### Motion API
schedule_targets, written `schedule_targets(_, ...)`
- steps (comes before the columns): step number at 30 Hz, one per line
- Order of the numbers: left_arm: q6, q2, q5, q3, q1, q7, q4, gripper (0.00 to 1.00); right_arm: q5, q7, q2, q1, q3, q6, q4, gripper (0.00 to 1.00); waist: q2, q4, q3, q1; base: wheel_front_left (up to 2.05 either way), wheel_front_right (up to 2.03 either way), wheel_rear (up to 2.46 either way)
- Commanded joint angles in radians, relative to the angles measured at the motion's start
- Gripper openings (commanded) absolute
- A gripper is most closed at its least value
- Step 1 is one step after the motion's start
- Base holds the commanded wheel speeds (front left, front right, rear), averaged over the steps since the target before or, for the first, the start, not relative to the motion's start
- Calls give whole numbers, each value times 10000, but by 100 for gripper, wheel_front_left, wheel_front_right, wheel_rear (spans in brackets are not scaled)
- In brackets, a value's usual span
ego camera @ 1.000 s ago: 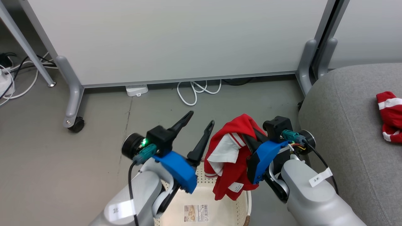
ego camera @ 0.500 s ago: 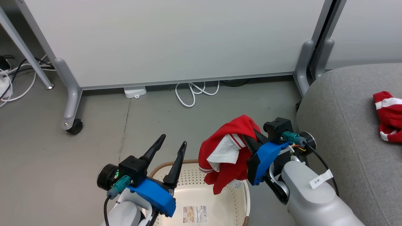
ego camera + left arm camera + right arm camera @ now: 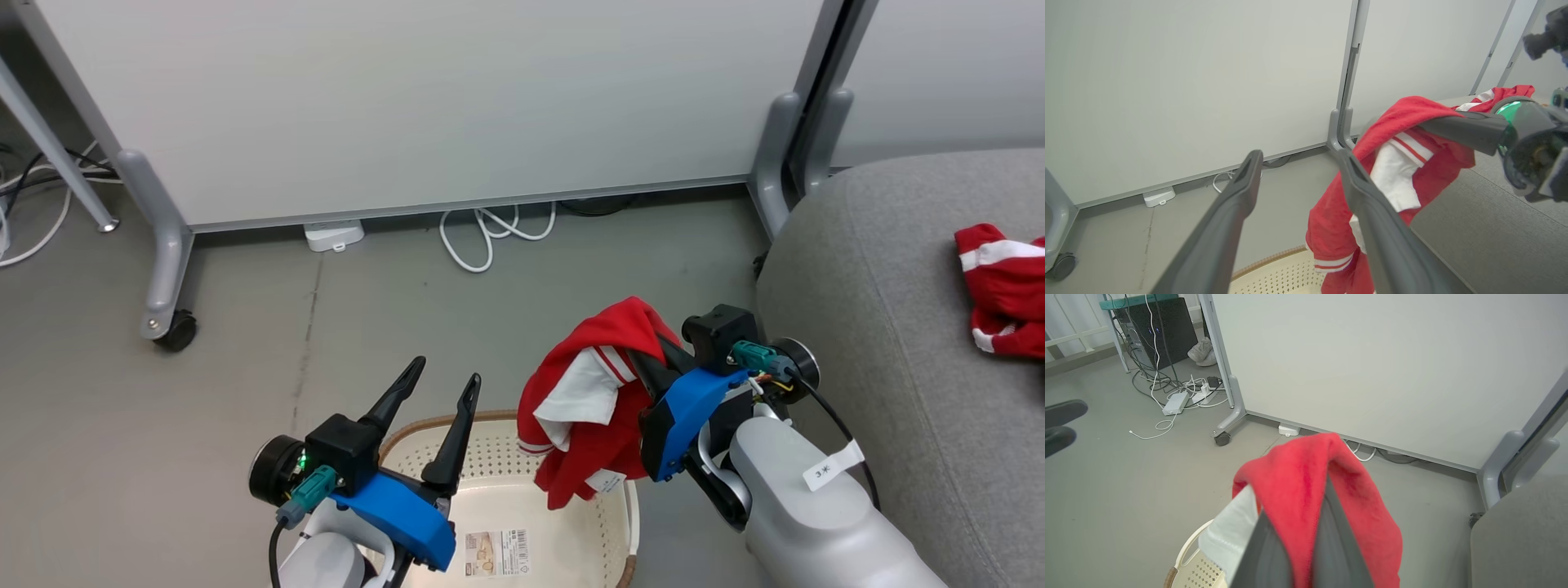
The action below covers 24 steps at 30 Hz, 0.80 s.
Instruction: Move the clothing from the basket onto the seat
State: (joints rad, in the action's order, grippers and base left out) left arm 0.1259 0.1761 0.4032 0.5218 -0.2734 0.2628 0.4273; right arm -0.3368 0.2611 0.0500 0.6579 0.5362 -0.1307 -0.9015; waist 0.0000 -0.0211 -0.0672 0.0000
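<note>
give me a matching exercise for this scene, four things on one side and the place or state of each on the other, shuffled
Things:
1 left gripper
2 right gripper
3 basket
4 loose garment

Place or state:
a lying on the seat
b shut on a red garment
c open, holding nothing
d cream-white and perforated

Pairs: 1-c, 2-b, 3-d, 4-a

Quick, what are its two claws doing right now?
Left gripper: open, holding nothing.
Right gripper: shut on a red garment that hangs over the basket.
</note>
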Motion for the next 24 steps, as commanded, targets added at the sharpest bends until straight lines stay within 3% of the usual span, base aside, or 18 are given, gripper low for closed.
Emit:
schedule_targets(1, 76, 25, -19, -23, 6, 29, -44, 100, 15, 59, 6, -39, -15, -1, 49, 0, 0, 132, -35, 0, 0, 0, 0)
schedule_targets(7, 79, 112, 50, 21, -83, 29, -138, 100, 89, 59, 6, 30, -94, -1, 184, 0, 0, 786, -131, 0, 0, 0, 0)
schedule_targets(24, 49, 341, -20, 6, -236, 29, -169, 100, -14, 58, 5, -10, -186, -1, 560, 0, 0, 3633, -375, 0, 0, 0, 0)
